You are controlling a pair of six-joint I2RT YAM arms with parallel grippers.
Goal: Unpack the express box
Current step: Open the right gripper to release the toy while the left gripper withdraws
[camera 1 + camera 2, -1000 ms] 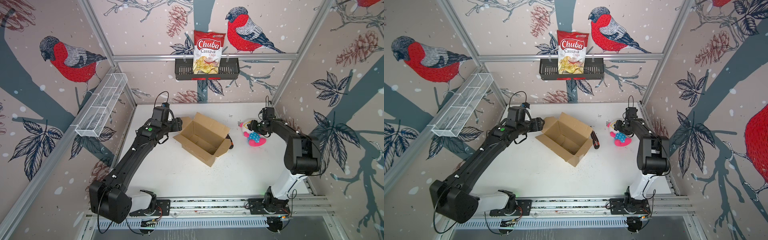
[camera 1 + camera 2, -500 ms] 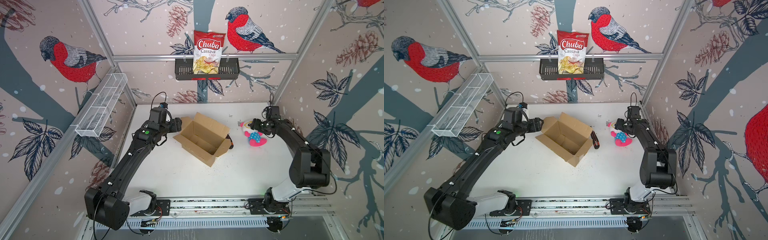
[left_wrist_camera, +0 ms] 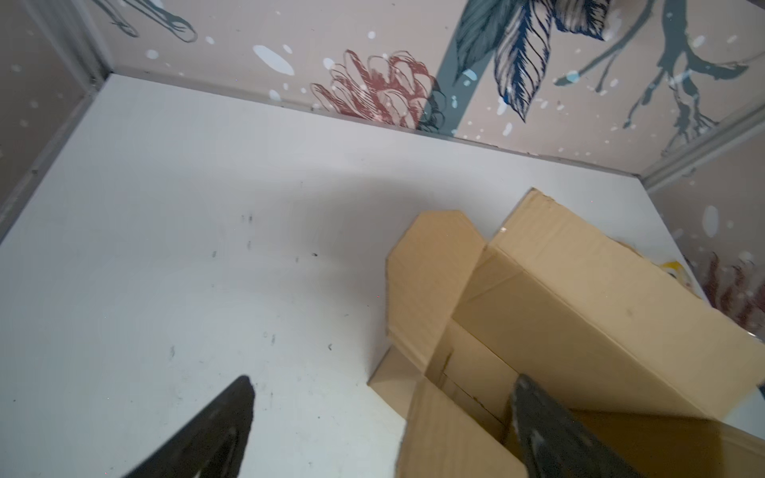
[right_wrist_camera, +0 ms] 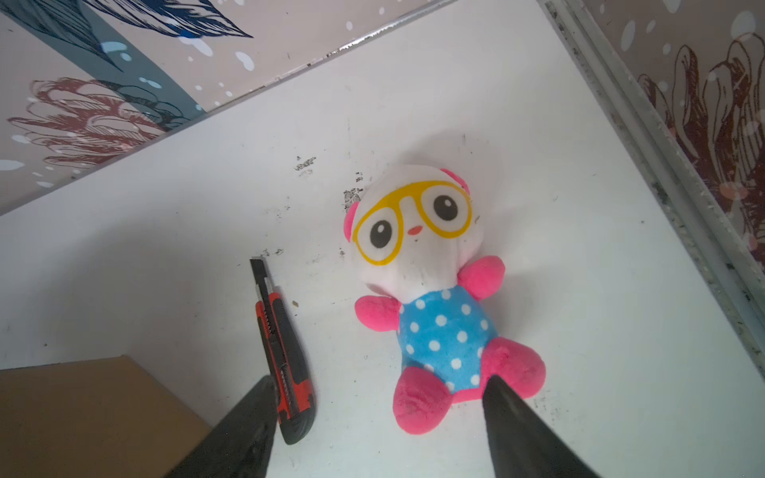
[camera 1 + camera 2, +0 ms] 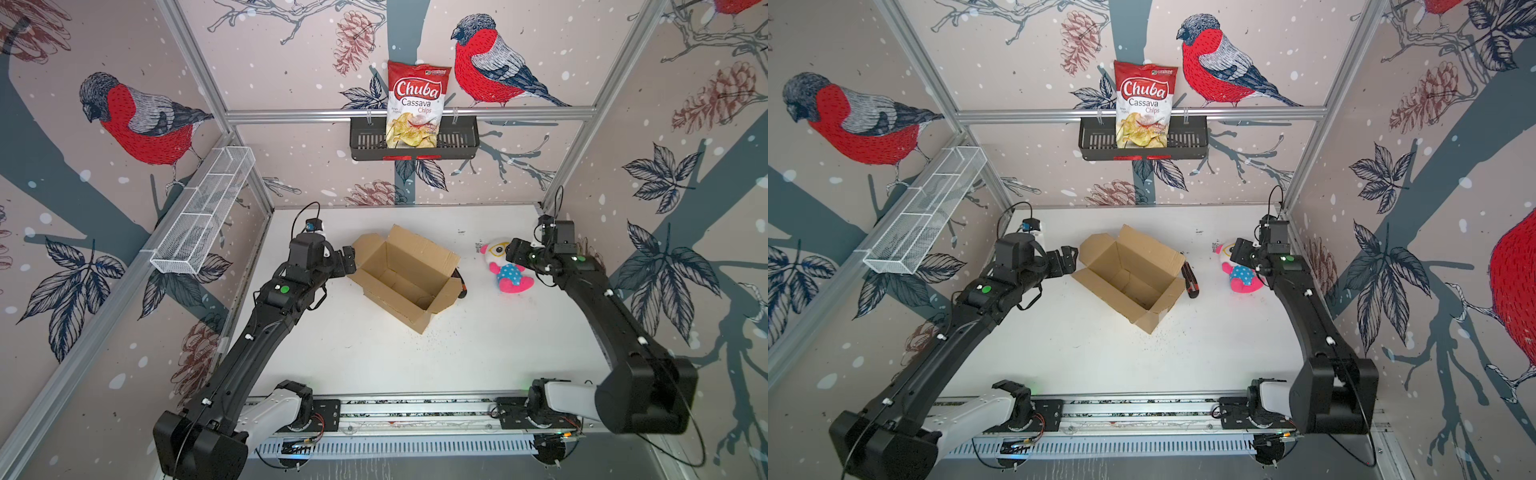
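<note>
The express box [image 5: 399,278] [image 5: 1125,274] stands in the middle of the table with its flaps open, and I see nothing inside it. My left gripper [image 5: 351,259] [image 5: 1071,257] [image 3: 383,380] is open at the box's left end, just off the left flap and well above the table. A plush toy [image 5: 505,266] [image 5: 1239,274] [image 4: 430,289] lies right of the box. My right gripper [image 5: 513,251] [image 5: 1237,251] [image 4: 378,380] hangs open just above it, holding nothing.
A red and black utility knife [image 5: 460,282] [image 5: 1190,282] [image 4: 281,347] lies between box and toy. A chips bag [image 5: 417,104] stands in the black wall basket [image 5: 365,143] on the back wall. A white wire shelf [image 5: 203,216] hangs on the left wall. The right wall is close to the toy.
Both grippers have opened wider. The right arm's elbow has swung out to the front right and the left wrist has drawn slightly back. Box, toy and knife have not moved.
</note>
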